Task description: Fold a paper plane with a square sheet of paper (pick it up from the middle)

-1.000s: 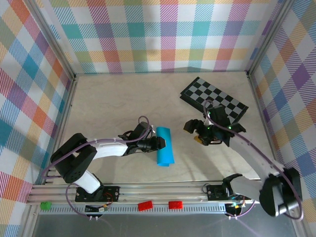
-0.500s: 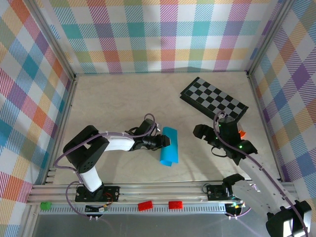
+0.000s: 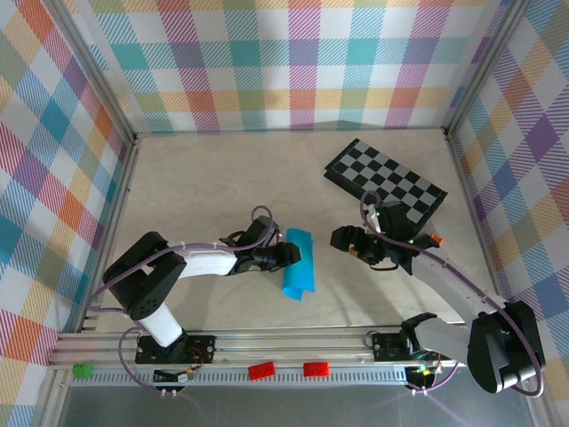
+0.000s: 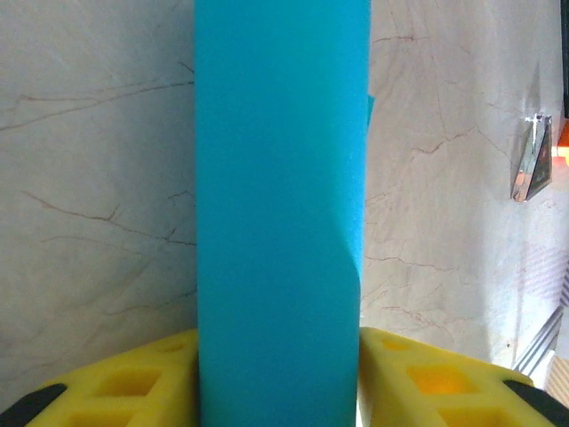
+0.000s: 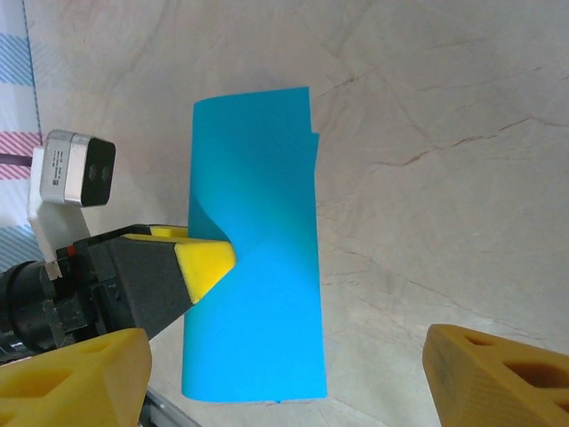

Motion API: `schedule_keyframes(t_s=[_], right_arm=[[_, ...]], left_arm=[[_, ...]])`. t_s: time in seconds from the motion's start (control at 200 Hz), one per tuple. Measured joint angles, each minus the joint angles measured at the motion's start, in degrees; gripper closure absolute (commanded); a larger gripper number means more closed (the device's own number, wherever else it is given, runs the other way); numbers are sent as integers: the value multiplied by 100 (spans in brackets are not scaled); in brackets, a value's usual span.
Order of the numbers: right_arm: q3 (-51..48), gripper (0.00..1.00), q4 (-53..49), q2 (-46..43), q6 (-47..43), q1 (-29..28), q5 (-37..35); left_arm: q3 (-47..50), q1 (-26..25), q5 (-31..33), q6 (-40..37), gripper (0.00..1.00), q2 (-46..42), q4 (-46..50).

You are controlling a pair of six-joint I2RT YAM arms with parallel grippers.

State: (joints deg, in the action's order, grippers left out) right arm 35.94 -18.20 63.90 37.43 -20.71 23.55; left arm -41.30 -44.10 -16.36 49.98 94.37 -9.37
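A pale, marble-patterned table [image 3: 204,178] with faint brown veins. A black-and-grey checkered board [image 3: 385,181] lies flat at its far right, and a small orange piece [image 3: 434,238] sits by the board's near corner. A folded strip of cyan paper [image 3: 297,263] is near the middle; whether it rests on the surface is unclear.

left wrist: paper sheet [image 4: 280,222] runs off top and bottom, covers left pincer [image 4: 277,354] gap | right wrist: right pincer [image 5: 276,365] fingers [image 5: 498,374] cut at bottom | top: orange bit [image 3: 435,238] too small to tell
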Motion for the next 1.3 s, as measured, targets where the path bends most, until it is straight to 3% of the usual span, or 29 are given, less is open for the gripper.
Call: schedule_keyframes(t_s=[0.165,0.425,0.54,0.765,1.06,1.3], right_arm=[[0,25,166,101,101,0,299],[2,28,236,501,251,-4,621],[4,28,251,590,302,-44,660],[166,33,278,809,417,-243,704],[63,59,890,905,920,-610,688],[-334,66,1582,1147,1609,-1187,411]], left_arm=[[-7,-105,205,13,53,-26,243],[-131,-125,426,-133,34,-208,774],[-247,-125,549,-321,31,-315,1185],[-476,-125,772,-925,36,-564,1996],[-977,-118,890,-1746,44,-385,2922],[-1182,-114,1106,-2004,43,-122,3259]])
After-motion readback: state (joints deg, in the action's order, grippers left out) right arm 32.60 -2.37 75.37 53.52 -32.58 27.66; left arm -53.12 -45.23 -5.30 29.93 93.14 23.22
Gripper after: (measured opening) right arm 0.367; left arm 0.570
